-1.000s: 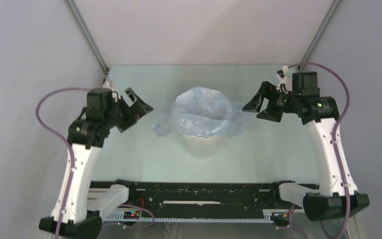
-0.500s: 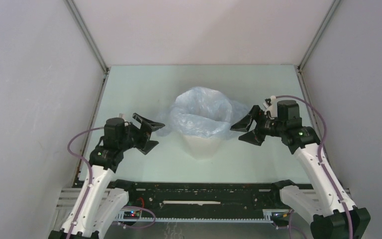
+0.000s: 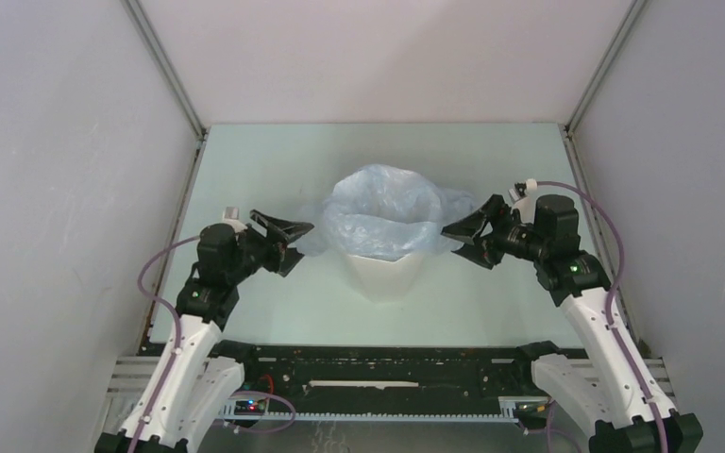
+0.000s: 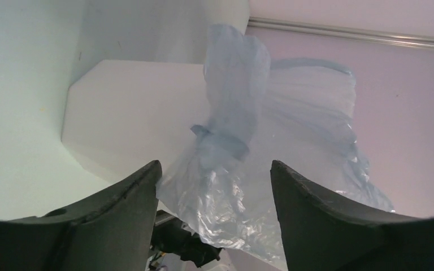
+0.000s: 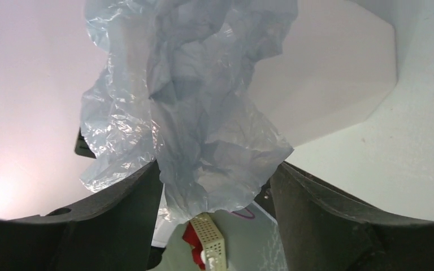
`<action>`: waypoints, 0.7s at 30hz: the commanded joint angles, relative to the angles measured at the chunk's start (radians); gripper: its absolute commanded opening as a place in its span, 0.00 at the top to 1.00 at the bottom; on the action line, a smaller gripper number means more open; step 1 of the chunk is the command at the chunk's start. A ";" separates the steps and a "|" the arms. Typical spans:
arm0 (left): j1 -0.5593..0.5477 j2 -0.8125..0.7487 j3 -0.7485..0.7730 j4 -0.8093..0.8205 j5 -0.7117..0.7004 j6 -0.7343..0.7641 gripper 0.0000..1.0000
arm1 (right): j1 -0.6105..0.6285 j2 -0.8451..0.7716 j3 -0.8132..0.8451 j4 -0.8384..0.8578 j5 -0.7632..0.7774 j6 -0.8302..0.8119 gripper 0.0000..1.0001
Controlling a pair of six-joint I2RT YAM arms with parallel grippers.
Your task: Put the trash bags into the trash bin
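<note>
The trash bags (image 3: 382,212) are draping over the trash bin (image 3: 385,274), midway between the side edges of the bench (image 3: 264,160). We are flanking the overhang with the left gripper (image 3: 297,247) and right gripper (image 3: 453,243), both spread wide; the next move, we judge, is closing on the film.

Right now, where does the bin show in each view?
Top external: bin centre, below the bag.
Left wrist: bin upper left, bag to its right.
Right wrist: bin upper right, bag to its left.
Shared landmark: the bag draped over its rim.
</note>
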 commanded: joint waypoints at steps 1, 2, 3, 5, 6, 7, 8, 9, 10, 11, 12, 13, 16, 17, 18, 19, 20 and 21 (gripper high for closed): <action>-0.002 0.031 -0.035 0.119 0.035 -0.045 0.38 | 0.008 0.014 -0.017 0.111 0.001 0.075 0.30; 0.000 0.036 -0.031 0.111 0.040 -0.031 0.49 | 0.008 0.012 -0.016 0.107 -0.004 0.078 0.39; 0.003 0.037 -0.022 0.096 0.043 -0.014 0.63 | 0.005 0.006 -0.017 0.091 -0.009 0.076 0.51; 0.007 0.028 0.000 0.042 0.056 0.032 0.91 | -0.005 -0.024 -0.017 0.033 -0.032 0.059 0.68; 0.009 0.018 0.017 -0.011 0.061 0.062 0.99 | -0.011 -0.050 -0.016 -0.001 -0.051 0.044 0.73; 0.009 0.004 0.038 -0.071 0.061 0.114 1.00 | -0.018 -0.071 -0.016 -0.036 -0.073 0.021 0.75; 0.009 -0.015 0.064 -0.137 0.049 0.162 1.00 | -0.023 -0.089 -0.016 -0.081 -0.095 -0.010 0.76; 0.010 -0.033 0.090 -0.218 0.031 0.207 1.00 | -0.027 -0.103 -0.016 -0.131 -0.107 -0.047 0.77; 0.010 -0.048 0.114 -0.312 0.008 0.255 1.00 | -0.033 -0.112 -0.017 -0.178 -0.114 -0.094 0.78; 0.011 -0.054 0.128 -0.370 -0.012 0.296 1.00 | -0.038 -0.111 -0.017 -0.227 -0.115 -0.140 0.80; 0.011 -0.052 0.132 -0.410 -0.027 0.331 1.00 | -0.042 -0.104 -0.017 -0.267 -0.106 -0.191 0.82; 0.012 -0.042 0.121 -0.432 -0.030 0.351 1.00 | -0.044 -0.087 -0.017 -0.300 -0.100 -0.234 0.84; 0.012 -0.013 0.086 -0.430 -0.015 0.377 1.00 | -0.051 -0.021 -0.015 -0.327 -0.106 -0.329 0.88; 0.012 -0.005 0.079 -0.421 -0.023 0.390 1.00 | -0.051 -0.001 -0.015 -0.325 -0.100 -0.346 0.90; 0.013 0.009 0.086 -0.431 -0.039 0.408 1.00 | -0.052 0.022 -0.009 -0.329 -0.091 -0.369 0.93; 0.014 0.024 0.097 -0.451 -0.054 0.429 1.00 | -0.052 0.041 -0.002 -0.342 -0.074 -0.393 0.94; 0.014 0.037 0.107 -0.464 -0.061 0.450 1.00 | -0.053 0.058 0.005 -0.355 -0.044 -0.417 0.95; 0.016 0.046 0.123 -0.496 -0.077 0.472 1.00 | -0.053 0.072 0.019 -0.373 -0.017 -0.435 0.95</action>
